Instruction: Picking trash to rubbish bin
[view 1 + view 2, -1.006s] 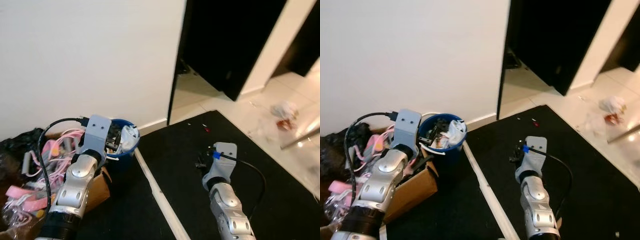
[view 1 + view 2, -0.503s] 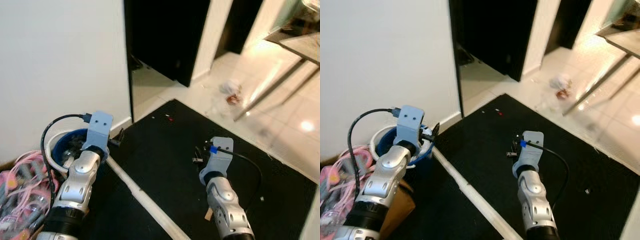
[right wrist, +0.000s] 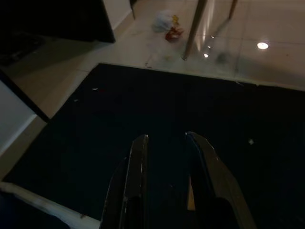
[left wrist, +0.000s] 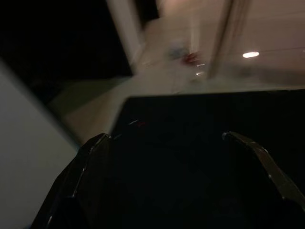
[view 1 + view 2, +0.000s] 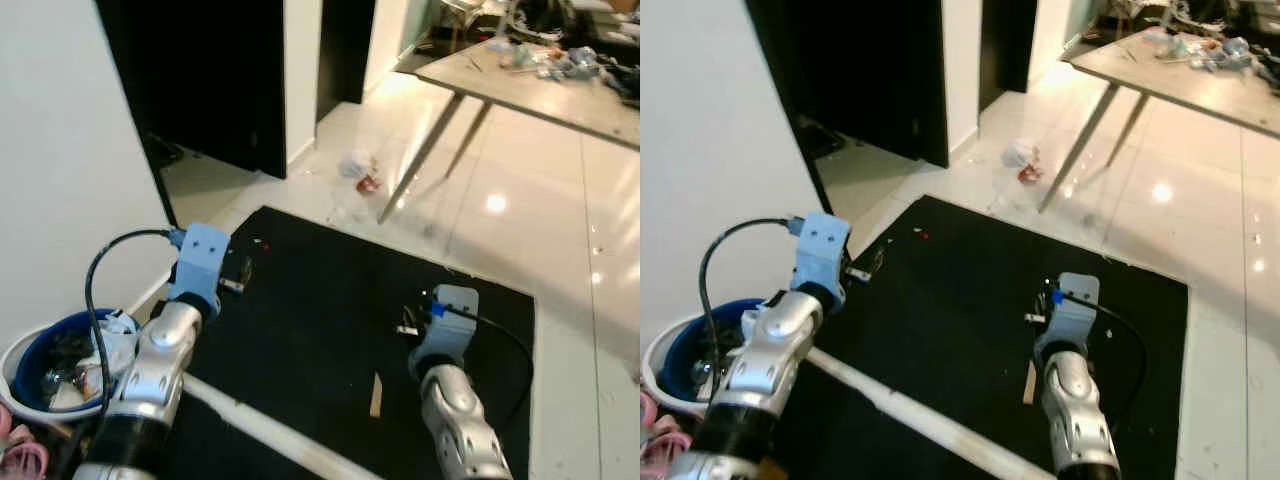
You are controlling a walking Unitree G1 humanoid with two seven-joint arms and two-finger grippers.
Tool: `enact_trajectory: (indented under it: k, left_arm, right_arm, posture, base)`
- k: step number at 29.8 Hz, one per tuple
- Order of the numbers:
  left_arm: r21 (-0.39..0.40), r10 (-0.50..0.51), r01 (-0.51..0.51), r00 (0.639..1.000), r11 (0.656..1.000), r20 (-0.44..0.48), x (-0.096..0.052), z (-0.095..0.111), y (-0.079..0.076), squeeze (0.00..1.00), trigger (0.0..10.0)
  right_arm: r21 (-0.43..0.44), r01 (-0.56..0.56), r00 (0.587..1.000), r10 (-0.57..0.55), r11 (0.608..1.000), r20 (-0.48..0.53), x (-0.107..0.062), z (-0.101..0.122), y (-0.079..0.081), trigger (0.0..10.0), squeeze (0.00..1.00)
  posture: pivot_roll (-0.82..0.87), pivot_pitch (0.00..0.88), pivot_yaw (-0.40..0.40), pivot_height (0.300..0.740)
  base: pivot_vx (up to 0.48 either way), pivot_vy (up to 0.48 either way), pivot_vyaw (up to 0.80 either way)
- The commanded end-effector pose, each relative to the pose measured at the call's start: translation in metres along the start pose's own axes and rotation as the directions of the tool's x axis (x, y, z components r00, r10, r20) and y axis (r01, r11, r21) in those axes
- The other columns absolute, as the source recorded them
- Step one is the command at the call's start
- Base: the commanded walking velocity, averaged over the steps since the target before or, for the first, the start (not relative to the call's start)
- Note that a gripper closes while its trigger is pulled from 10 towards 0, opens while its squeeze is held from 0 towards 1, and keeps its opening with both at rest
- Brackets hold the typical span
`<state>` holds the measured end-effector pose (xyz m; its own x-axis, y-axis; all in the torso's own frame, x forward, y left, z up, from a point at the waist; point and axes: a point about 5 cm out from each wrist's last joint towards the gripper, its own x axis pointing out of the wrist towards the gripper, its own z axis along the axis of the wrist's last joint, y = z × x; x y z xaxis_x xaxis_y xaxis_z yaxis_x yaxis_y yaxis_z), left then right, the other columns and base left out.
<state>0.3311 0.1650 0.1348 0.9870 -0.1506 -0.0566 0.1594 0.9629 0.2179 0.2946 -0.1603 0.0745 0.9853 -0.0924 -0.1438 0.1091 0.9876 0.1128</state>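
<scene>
Left eye view, black mat (image 5: pixel 330 300), table (image 5: pixel 540 85), bin (image 5: pixel 40 355)

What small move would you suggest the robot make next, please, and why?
Probably walk forward across the black mat toward the crumpled trash on the tiles near the table leg. It lies well beyond both arms; the left hand is open and holds nothing, the right hand hovers over the mat, and the bin sits at the robot's left, already holding litter.
</scene>
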Motion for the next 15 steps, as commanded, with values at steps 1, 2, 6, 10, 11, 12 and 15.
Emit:
enact_trajectory:
  k: [1, 2, 6, 10, 11, 12, 15]
  left_arm:
    - [-0.010, -0.008, 0.008, 1.000, 1.000, 0.000, -0.0006, -0.0016, -0.0011, 0.00, 10.0]
    - [-0.024, -0.010, 0.010, 1.000, 1.000, -0.005, -0.0011, -0.0030, -0.0019, 0.00, 10.0]
    - [-0.061, -0.012, 0.010, 0.999, 0.998, -0.030, -0.0020, -0.0079, -0.0028, 0.00, 10.0]
    - [-0.058, -0.013, 0.013, 1.000, 0.998, -0.014, -0.0016, -0.0058, -0.0027, 0.00, 10.0]
    - [-0.058, -0.013, 0.013, 1.000, 0.998, -0.014, -0.0016, -0.0058, -0.0027, 0.00, 10.0]
    - [-0.035, -0.006, 0.005, 1.000, 0.999, -0.014, -0.0011, -0.0051, -0.0021, 0.00, 10.0]
    - [-0.025, 0.004, -0.004, 1.000, 1.000, -0.020, 0.0006, -0.0052, -0.0012, 0.00, 10.0]
  right_arm:
    - [-0.002, 0.010, 1.000, -0.010, 1.000, 0.003, 0.0001, 0.0007, -0.0016, 10.0, 0.00]
    - [-0.001, 0.015, 1.000, -0.015, 1.000, 0.004, -0.0015, 0.0004, -0.0033, 10.0, 0.00]
    - [-0.017, 0.029, 1.000, -0.029, 0.999, 0.004, -0.0038, -0.0009, -0.0067, 10.0, 0.00]
    - [-0.023, 0.025, 1.000, -0.025, 0.999, 0.004, -0.0050, -0.0022, -0.0052, 10.0, 0.00]
    - [-0.023, 0.025, 1.000, -0.025, 0.999, 0.004, -0.0050, -0.0022, -0.0052, 10.0, 0.00]
    - [-0.021, 0.027, 1.000, -0.026, 0.999, 0.004, -0.0050, -0.0022, -0.0051, 10.0, 0.00]
    - [-0.020, 0.030, 1.000, -0.030, 0.999, 0.005, -0.0047, -0.0018, -0.0052, 10.0, 0.00]
  posture:
    - [0.01, 0.069, 0.065, 0.740]
    - [0.01, 0.068, 0.070, 0.740]
    - [0.01, 0.064, 0.072, 0.740]
    - [0.00, 0.059, 0.076, 0.740]
    - [0.00, 0.059, 0.076, 0.740]
    - [0.00, 0.059, 0.076, 0.740]
    - [0.00, 0.061, 0.077, 0.740]
  base:
    - [0.000, 0.000, -0.80]
    - [0.000, 0.000, -0.80]
    - [0.000, 0.000, -0.80]
    - [0.000, 0.000, -0.80]
    - [0.000, 0.000, -0.80]
    - [0.000, 0.000, -0.80]
    - [0.000, 0.000, -0.80]
